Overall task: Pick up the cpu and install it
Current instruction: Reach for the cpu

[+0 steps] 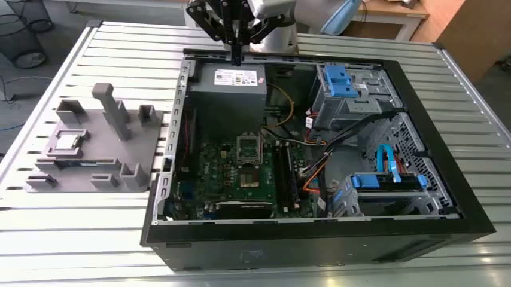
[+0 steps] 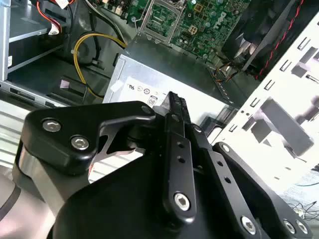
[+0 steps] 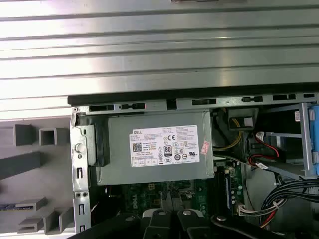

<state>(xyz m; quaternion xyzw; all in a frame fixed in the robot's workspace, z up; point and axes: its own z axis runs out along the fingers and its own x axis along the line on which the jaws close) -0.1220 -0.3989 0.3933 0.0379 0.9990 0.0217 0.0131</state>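
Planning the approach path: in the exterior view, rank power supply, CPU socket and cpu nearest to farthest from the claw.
1. power supply, right by the claw.
2. CPU socket, centre of the motherboard.
3. cpu, on the holder tray, exterior view's left.

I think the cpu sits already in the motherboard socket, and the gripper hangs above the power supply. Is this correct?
Not quite. In the exterior view the cpu lies on the grey holder tray beside the computer case, not in the motherboard socket. The gripper does hang above the power supply.
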